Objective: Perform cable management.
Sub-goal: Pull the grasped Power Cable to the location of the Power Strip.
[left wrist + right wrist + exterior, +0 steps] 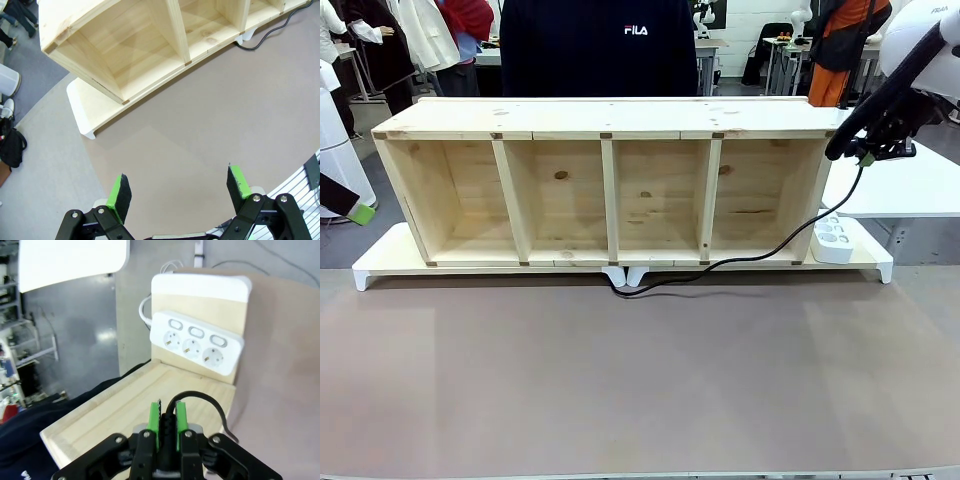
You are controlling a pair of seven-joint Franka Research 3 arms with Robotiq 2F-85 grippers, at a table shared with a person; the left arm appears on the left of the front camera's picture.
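Right claw (167,409): pressed together on the cable (200,397), the black cord pinched between the green pads and looping out to one side; I cannot tell whether the pinched part is the plug
Right claw, place: raised at the right end of the wooden shelf (610,120), about level with its top board, seen in the front view at (868,155)
Left claw (177,186): spread wide, nothing between the pads, hanging over the bare brown table (200,125) in front of the shelf's left end
Cable, course: from the right claw it hangs down past the white power strip (833,240), then runs left along the table just in front of the shelf's lower edge; it ends in a small bend beside the white feet under the middle of the shelf
Cable, left wrist view: a short curve of it lies on the table near the far part of the shelf
Shelf: four open compartments facing the robot, standing on a white riser (380,262)
Power strip: three sockets, lying on the riser just beside the shelf's right end
Person (600,50): in a dark top, behind the shelf at the far side
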